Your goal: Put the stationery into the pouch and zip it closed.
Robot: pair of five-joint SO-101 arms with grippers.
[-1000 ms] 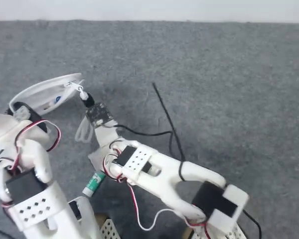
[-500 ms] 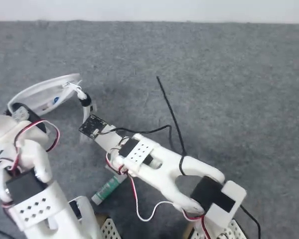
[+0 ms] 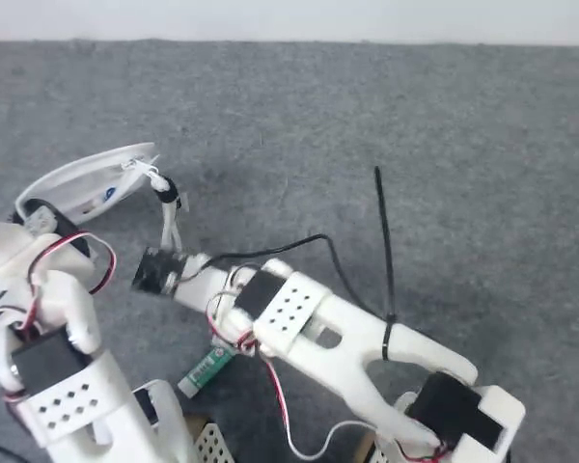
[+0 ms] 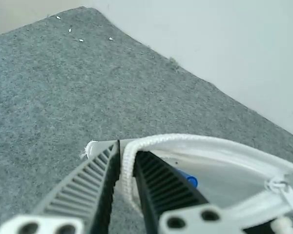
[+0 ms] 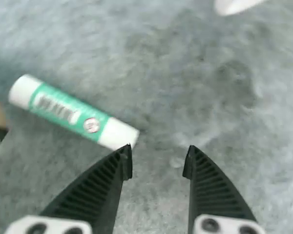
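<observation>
The white pouch [image 3: 82, 183] lies open at the left of the grey carpet, with a blue item [image 3: 111, 193] inside and its zipper pull [image 3: 156, 178] at the right end. My left gripper [image 4: 126, 151] is shut on the pouch rim [image 4: 195, 142]; the blue item [image 4: 188, 181] shows just behind the jaws. A green and white glue stick [image 3: 207, 367] lies on the carpet, partly under the right arm. My right gripper [image 5: 158, 153] hangs open over bare carpet, with the glue stick [image 5: 71, 116] just beyond one fingertip and nothing between the fingers.
The right arm's wrist [image 3: 159, 270] sits between the pouch and the glue stick. A black cable [image 3: 381, 241] sticks up from that arm. The arm bases [image 3: 203, 439] crowd the front edge. Open carpet stretches to the right and back, up to a pale wall.
The right arm's wrist has pulled away from the pouch's zipper end and swung down toward the front right, over the glue stick. The left arm still holds the pouch.
</observation>
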